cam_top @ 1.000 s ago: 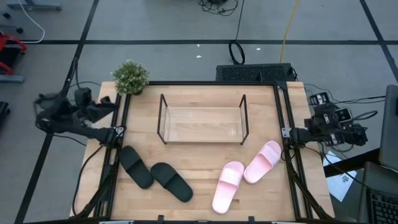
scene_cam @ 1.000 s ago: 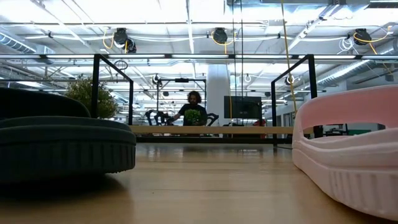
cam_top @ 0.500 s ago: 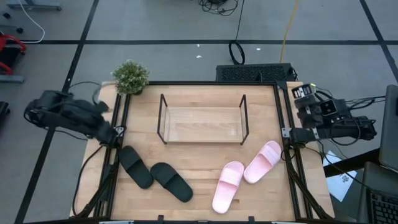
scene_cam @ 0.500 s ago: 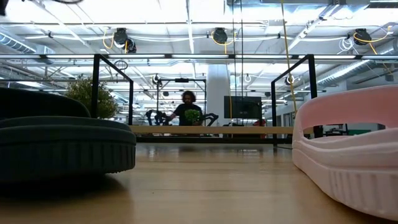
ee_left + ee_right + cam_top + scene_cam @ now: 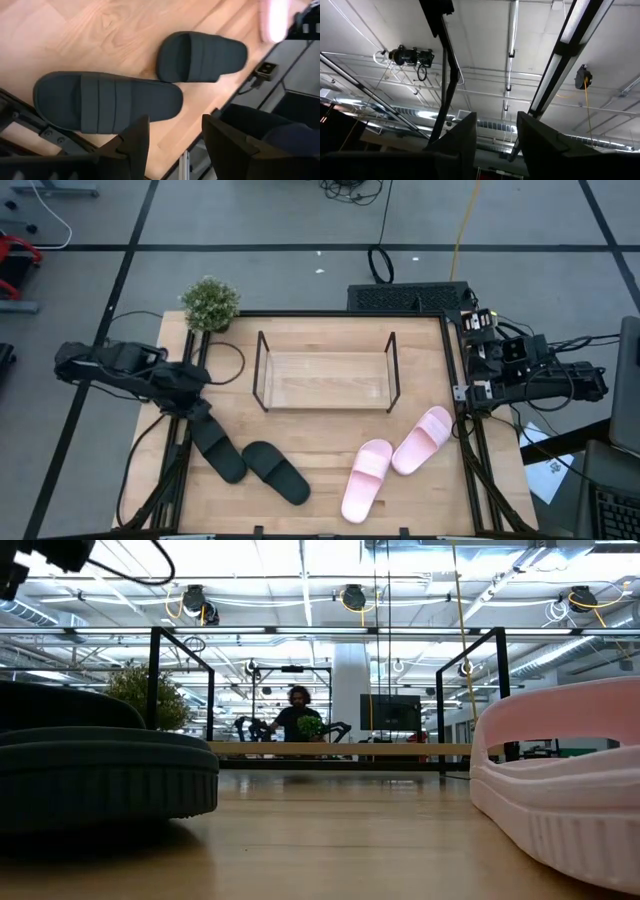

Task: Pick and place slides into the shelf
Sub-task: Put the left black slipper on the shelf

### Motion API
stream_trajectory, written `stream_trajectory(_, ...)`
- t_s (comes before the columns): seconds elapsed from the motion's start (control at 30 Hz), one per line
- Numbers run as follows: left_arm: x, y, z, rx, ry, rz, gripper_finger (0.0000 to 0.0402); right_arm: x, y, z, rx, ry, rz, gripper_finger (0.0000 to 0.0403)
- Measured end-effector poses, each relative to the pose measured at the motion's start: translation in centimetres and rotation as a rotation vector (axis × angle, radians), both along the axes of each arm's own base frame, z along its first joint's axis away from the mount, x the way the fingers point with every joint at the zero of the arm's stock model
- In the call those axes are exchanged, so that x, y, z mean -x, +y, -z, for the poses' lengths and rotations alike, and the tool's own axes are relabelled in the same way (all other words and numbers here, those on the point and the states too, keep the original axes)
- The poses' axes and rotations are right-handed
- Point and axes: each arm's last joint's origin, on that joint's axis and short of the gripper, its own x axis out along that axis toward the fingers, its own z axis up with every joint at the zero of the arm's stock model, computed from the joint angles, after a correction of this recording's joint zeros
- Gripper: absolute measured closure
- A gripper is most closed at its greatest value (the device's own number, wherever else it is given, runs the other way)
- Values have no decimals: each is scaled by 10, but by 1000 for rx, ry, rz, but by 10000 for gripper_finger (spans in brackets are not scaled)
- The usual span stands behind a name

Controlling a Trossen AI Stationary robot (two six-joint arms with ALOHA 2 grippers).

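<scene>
Shelf (image 5: 325, 380) holds nothing; all four slides sit on the table (image 5: 320, 480). Left gripper (image 5: 172, 137) hangs released over the black pair (image 5: 245, 460). Right gripper (image 5: 495, 132) is parked off-table, jaws apart, grasping nothing.

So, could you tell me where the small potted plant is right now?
In the high view, the potted plant stands at the table's far left corner, just outside the shelf.

A robotics lab in an open industrial hall: a wooden table (image 5: 320, 480) stands on a grey floor (image 5: 260, 220) marked with black tape lines and strewn with cables (image 5: 380, 262), beneath exposed ceiling ducts (image 5: 560, 650) and hanging cable reels (image 5: 353, 596); a person (image 5: 298, 716) sits at a distant workbench.
</scene>
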Motion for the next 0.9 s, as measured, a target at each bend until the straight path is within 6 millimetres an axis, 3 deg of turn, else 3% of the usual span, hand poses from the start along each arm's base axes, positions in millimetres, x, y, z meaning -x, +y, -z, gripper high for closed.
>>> stream_trajectory(0.37,5,-12,39,3,189,19,225,1,-2,-1,-36,-7,56,275)
stream_trajectory(0.5,5,-18,39,7,179,35,225,0,-3,-1,-50,-11,107,275)
stream_trajectory(0.7,-5,-33,31,85,28,95,225,0,-4,-1,-65,-12,130,275)
stream_trajectory(0.9,-7,-51,35,88,91,121,225,0,-4,-1,-58,-14,144,275)
